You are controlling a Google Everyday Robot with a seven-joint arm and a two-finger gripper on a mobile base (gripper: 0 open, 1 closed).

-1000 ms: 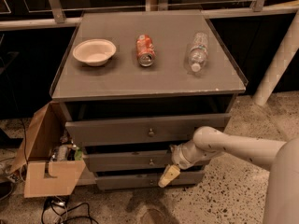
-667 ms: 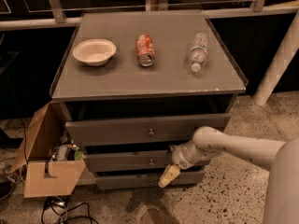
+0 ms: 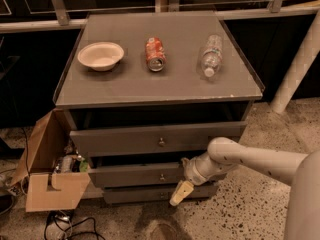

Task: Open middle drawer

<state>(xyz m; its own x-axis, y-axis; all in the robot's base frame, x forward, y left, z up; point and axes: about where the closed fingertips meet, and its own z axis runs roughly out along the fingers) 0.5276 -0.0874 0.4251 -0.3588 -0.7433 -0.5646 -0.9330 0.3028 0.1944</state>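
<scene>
The middle drawer (image 3: 135, 176) is a grey flat front with a small brass knob (image 3: 162, 176), between a taller, wider front (image 3: 120, 140) above and a narrower front (image 3: 135, 195) below. A dark gap shows above it. My gripper (image 3: 181, 191) is low in front of the cabinet, just right of and below the middle knob, over the lowest front's right part. My pale arm (image 3: 250, 160) reaches in from the right.
On the grey cabinet top (image 3: 125, 86) are a white bowl (image 3: 100, 55), a red can (image 3: 155, 54) lying down and a clear bottle (image 3: 211, 55) lying down. An open cardboard box (image 3: 50, 184) with clutter stands at the cabinet's left. Cables (image 3: 65, 225) lie on the speckled floor.
</scene>
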